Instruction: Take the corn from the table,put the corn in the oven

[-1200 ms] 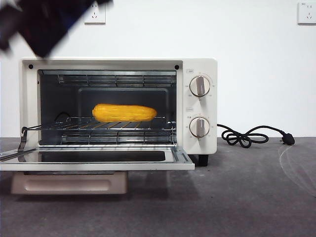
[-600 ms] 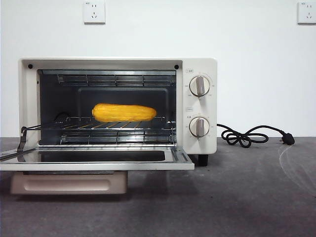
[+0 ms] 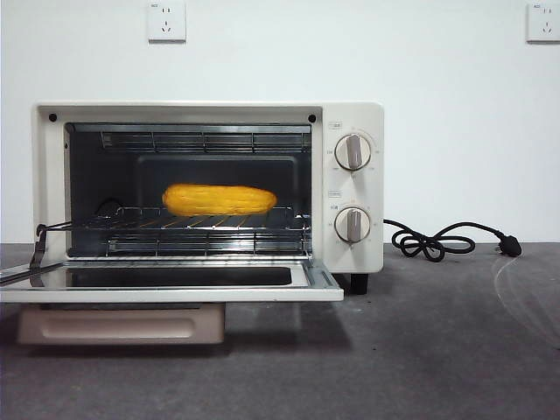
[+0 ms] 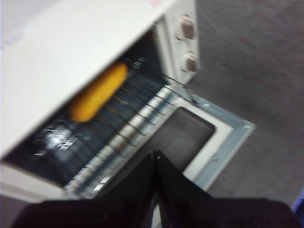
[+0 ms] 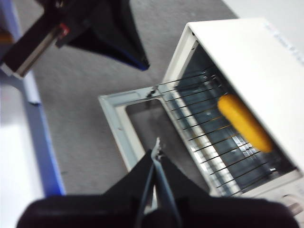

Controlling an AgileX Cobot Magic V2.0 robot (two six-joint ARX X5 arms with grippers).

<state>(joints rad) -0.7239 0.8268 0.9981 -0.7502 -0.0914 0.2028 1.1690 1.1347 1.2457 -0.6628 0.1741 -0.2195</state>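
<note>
Corn [image 3: 219,199] lay on the rack inside the open oven [image 3: 354,188]; no writing readable; left gripper [image 4: 156,156] and right gripper [image 5: 156,145] hung closed, empty.

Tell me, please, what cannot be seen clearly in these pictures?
- Markings around the oven knobs: too small in the front view, blurred in the left wrist view.
- Corn kernels: blurred in both wrist views.
- Oven's back and far sides: hidden by its own body.
- Left gripper and right gripper: outside the front view.
</note>
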